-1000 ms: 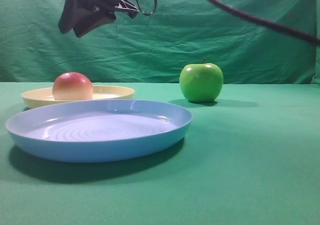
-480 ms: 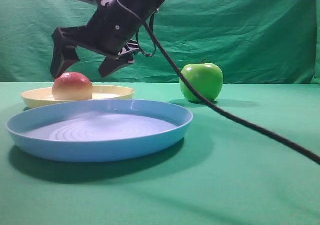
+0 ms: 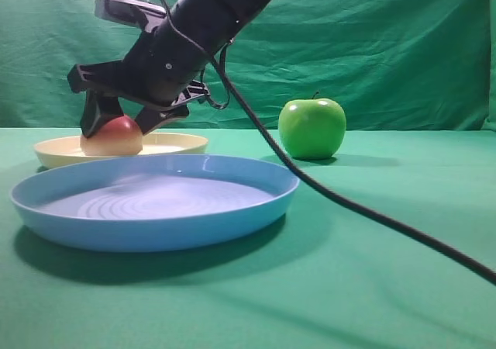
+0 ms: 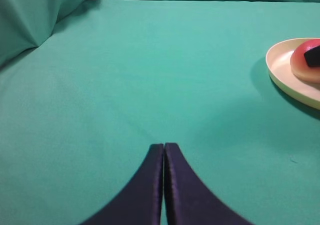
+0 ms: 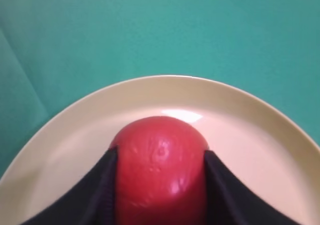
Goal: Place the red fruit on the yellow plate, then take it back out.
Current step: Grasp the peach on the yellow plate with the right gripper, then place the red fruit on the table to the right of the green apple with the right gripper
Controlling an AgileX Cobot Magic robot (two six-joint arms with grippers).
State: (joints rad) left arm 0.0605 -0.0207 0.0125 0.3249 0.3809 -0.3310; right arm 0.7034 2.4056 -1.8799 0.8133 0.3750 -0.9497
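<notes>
Your left gripper point(image 4: 164, 185): jaws pressed together, idle over tabletop point(image 4: 125, 85). Past blue plate point(image 3: 155, 202), your right gripper point(image 5: 157, 185) has dropped within last second; jaws now flank red fruit point(image 5: 159, 165) on yellow plate point(image 5: 250, 115). Whether pinching, cannot tell. Take-out beginning, likely.

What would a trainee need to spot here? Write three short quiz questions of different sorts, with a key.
1. True or false: the red fruit lies on the blue plate.
2. Which claw straddles the fruit? A) left claw B) right claw
3. Fill in: the green apple stands on the ____.

Key: 1. False; it lies on the yellow plate. 2. B; the left claw is shut over bare green cloth. 3. Cloth.
</notes>
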